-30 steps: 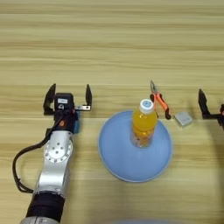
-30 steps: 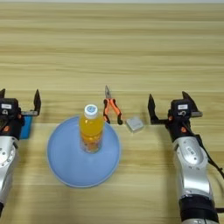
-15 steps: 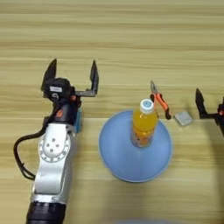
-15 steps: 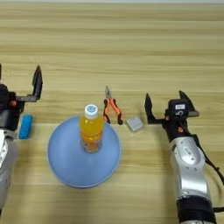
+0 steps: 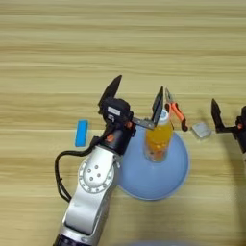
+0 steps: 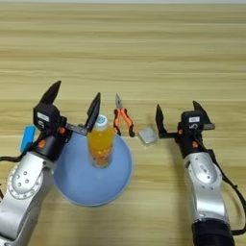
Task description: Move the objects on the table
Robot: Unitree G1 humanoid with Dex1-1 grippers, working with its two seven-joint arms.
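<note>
Left claw (image 5: pixel 136 98) hangs with its two black fingers spread wide, one fingertip (image 5: pixel 158 103) just beside the white cap of the small bottle of orange liquid (image 5: pixel 157 138), the other well to the left, and nothing is between them. That bottle stands upright on a round pale-blue plate (image 5: pixel 170 178), near the plate's middle. A flat bright-blue bar (image 5: pixel 81 133) lies on the counter (image 5: pixel 120 43) to the left of the left arm, apart from the plate. Beyond the bottle, orange-handled pliers (image 6: pixel 122 120) lie on the wood, and a small grey block (image 6: pixel 148 136) sits just right of them. Right claw (image 6: pixel 180 116) rests near that block, fingers wide apart and empty. A small white label sits on each claw's housing, but its writing cannot be read.
</note>
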